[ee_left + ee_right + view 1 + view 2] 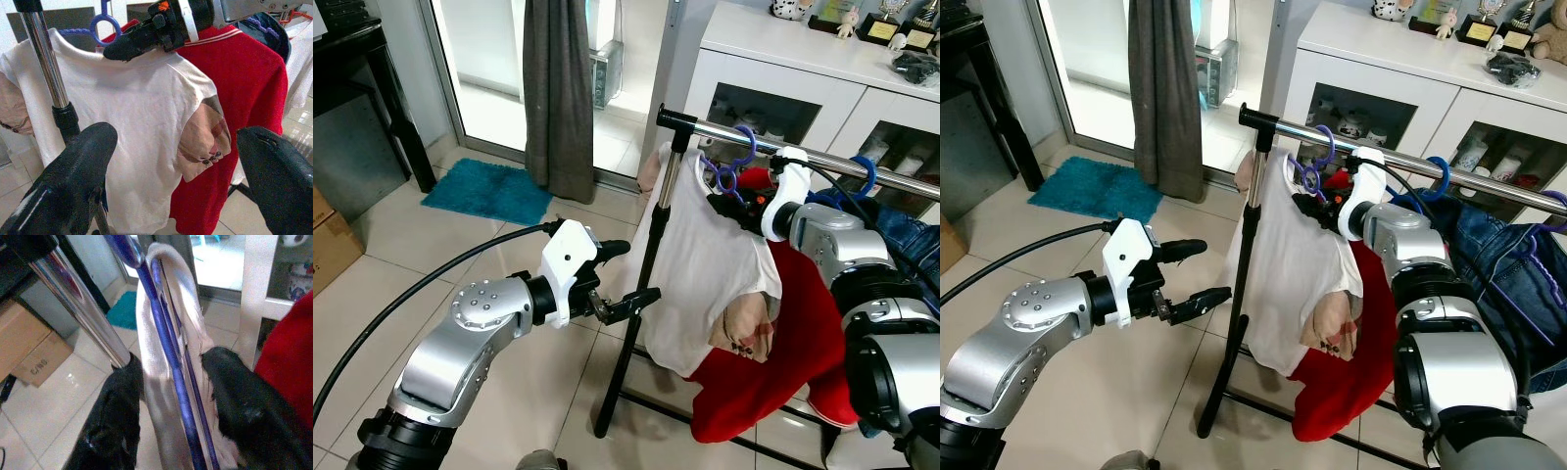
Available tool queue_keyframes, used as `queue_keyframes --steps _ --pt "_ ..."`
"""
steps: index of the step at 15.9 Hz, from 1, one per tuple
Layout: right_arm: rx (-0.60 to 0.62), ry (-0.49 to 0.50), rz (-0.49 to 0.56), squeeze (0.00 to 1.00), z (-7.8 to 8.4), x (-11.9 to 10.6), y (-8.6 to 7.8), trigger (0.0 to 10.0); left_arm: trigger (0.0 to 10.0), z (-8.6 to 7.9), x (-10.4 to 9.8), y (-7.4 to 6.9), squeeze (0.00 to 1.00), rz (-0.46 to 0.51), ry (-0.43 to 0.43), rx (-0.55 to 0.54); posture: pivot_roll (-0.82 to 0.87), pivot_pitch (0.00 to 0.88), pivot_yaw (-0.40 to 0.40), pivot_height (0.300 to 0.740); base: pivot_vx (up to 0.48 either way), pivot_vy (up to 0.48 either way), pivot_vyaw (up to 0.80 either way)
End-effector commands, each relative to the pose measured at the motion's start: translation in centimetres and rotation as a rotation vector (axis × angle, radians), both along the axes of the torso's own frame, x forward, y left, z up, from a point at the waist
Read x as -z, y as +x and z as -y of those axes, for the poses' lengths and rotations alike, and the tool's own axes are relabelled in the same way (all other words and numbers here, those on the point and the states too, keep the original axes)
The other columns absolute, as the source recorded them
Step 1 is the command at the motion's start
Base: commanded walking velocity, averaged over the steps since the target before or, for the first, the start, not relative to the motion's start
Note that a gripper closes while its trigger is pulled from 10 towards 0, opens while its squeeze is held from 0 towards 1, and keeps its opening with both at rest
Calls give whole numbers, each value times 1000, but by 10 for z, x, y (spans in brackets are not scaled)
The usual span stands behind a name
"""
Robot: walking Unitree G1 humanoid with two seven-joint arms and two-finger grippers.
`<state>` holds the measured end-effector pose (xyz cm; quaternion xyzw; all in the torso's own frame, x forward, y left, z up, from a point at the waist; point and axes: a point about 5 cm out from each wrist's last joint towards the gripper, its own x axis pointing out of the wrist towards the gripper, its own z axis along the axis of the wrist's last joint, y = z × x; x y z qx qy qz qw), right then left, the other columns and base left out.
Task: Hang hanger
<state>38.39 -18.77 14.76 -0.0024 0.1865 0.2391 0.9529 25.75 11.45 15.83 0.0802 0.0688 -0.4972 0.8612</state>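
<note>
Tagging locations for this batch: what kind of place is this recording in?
Likely a home room near a balcony door: a clothes rail with a white shirt on a purple hanger, a white cabinet, a teal mat on tiles.
</note>
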Motion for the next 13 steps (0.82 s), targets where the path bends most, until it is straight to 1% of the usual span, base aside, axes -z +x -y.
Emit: queue_keyframes --steps 1,10,12,13 --pt "12 -4 -1 0 3 -6 3 0 10000 2 -1 1 0 14 10 10 36 0 -105 740 0 0 0" --pt "32 28 -20 0 5 -5 3 0 10000 1 -2 3 0 17 11 5 37 0 -104 740 0 0 0" --pt "32 38 -13 0 5 -6 3 0 10000 1 -3 3 0 18 12 5 37 0 -104 740 0 0 0" --pt "14 41 6 0 4 -8 3 0 10000 1 -3 3 0 19 12 5 37 0 -103 740 0 0 0"
